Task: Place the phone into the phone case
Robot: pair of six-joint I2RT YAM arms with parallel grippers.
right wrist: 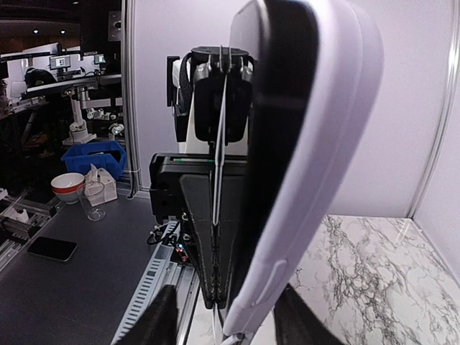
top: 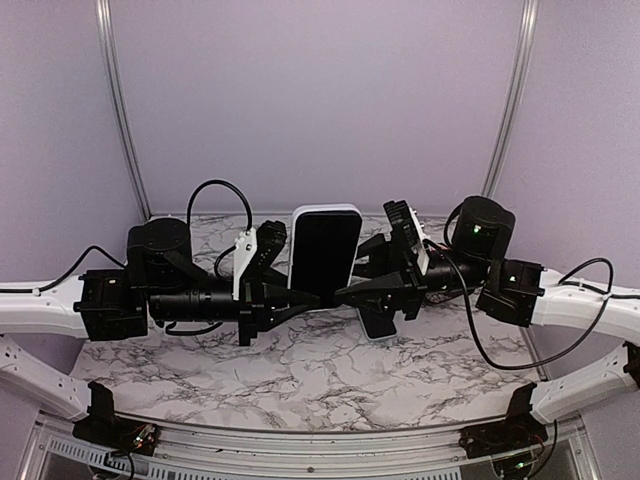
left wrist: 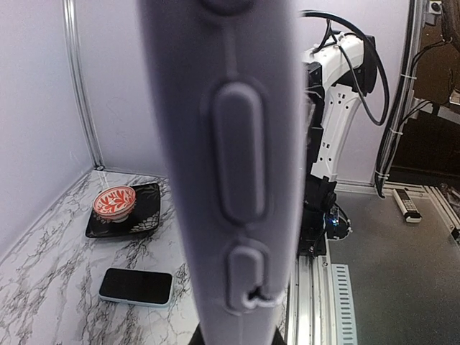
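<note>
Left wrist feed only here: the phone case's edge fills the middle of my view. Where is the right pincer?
Observer: In the top view the right pincer sits at the phone case's lower edge, opposite the left pincer. I cannot tell whether it grips.
Operator: I see a phone lying flat. Is anything over it?
Observer: Yes, the right arm's wrist hangs above it, covering part of it in the top view.

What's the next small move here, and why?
Likely open the right fingers further and back off the phone case: only the left arm grips it upright, and the phone lies on the table under the right arm. The left fingers can hold it alone.
</note>
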